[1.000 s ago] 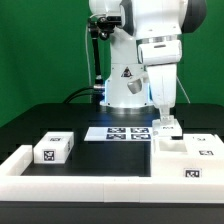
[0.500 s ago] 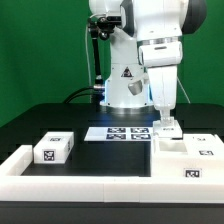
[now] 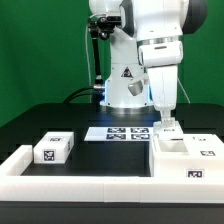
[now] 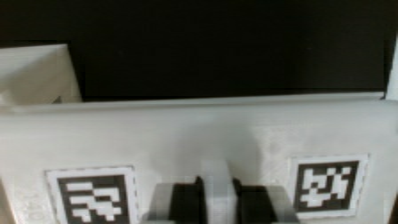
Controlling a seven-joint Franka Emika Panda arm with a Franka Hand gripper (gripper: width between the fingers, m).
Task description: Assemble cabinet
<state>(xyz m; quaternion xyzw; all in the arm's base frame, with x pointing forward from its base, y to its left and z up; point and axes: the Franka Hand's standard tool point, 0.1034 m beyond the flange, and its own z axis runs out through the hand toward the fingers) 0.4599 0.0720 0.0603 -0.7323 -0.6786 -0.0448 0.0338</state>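
Observation:
The cabinet [image 3: 186, 160], a large white boxy case with black-and-white tags, stands at the exterior view's right. My gripper [image 3: 167, 126] reaches straight down onto its rear top edge. In the wrist view the cabinet's white tagged face [image 4: 196, 140] fills the lower half of the frame. My gripper [image 4: 214, 200] has its two dark fingers closed on a thin white wall of the cabinet, between two tags. A smaller white tagged drawer block [image 3: 52, 149] lies loose at the exterior view's left, far from the gripper.
The marker board [image 3: 122, 132] lies flat on the black table in front of the robot base [image 3: 125, 88]. A low white border rail [image 3: 80, 186] runs along the front and up the left side. A green backdrop stands behind.
The cabinet has shifted very slightly toward the front with my gripper on it. The drawer block has not moved.

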